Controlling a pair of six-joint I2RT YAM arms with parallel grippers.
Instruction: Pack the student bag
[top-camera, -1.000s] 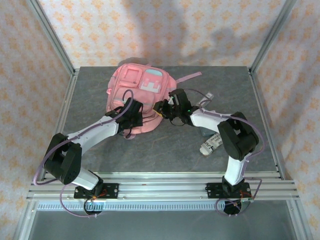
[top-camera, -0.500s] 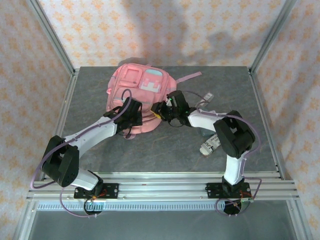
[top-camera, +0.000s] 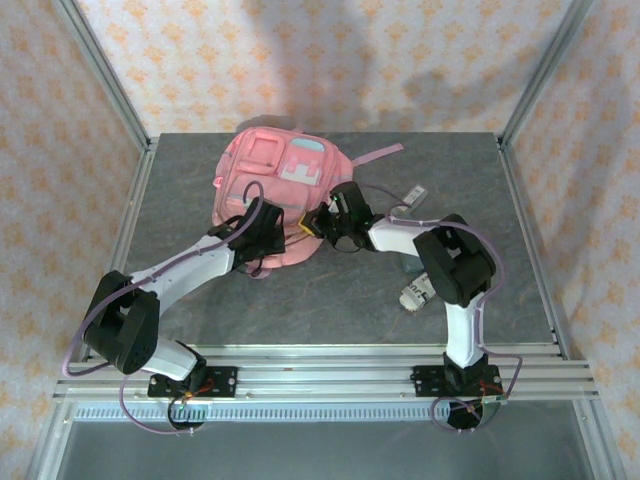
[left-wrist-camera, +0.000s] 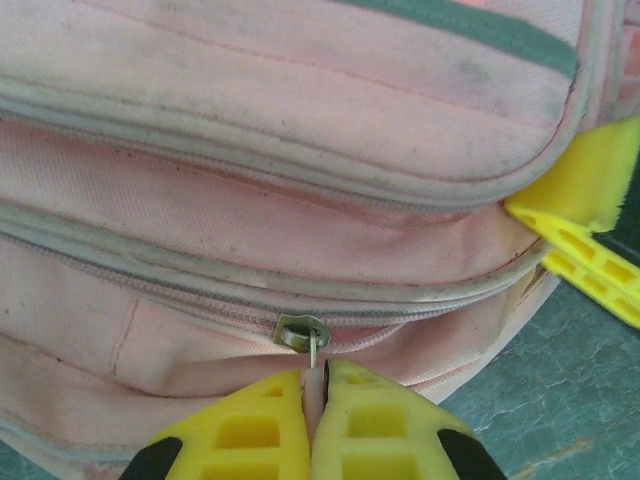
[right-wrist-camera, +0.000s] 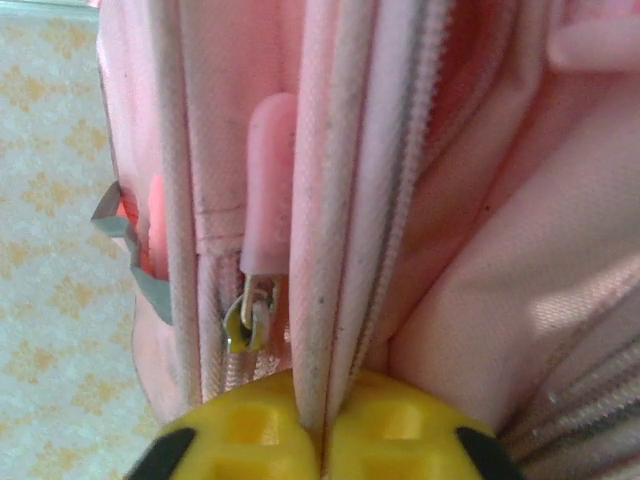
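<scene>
From the overhead camera I see the student bag (top-camera: 272, 185) lying on the far half of the grey table (top-camera: 330, 300), left of centre, front pockets facing up. Its light blue and white patch (top-camera: 303, 165) is too small for me to make out any lettering. A pink strap (top-camera: 381, 153) trails off toward the right. The left gripper (top-camera: 268, 232) is pressed against the bag's near edge, and the right gripper (top-camera: 312, 224) meets the same edge just beside it, a bit of yellow finger showing. Under the right arm lies a white packet (top-camera: 417, 292) with dark print that I cannot read. A small white object (top-camera: 415, 193) lies near the strap.

On my left wrist camera, the left gripper (left-wrist-camera: 316, 405) has its yellow fingers closed together, pinching the thin metal zip pull (left-wrist-camera: 303, 333) that hangs from a zip line on the student bag (left-wrist-camera: 300, 200). A yellow finger of the right gripper (left-wrist-camera: 585, 240) pokes in at the bag's right corner, over the table (left-wrist-camera: 570, 400).

On my right wrist camera, the right gripper (right-wrist-camera: 322, 425) is clamped shut on a piped seam (right-wrist-camera: 330, 250) of the student bag (right-wrist-camera: 500, 280). Just left of that seam a metal slider carries a pink pull tab (right-wrist-camera: 266, 180). A grey tag (right-wrist-camera: 130, 255) sticks out from the bag's left side, unlettered on the side I see.
</scene>
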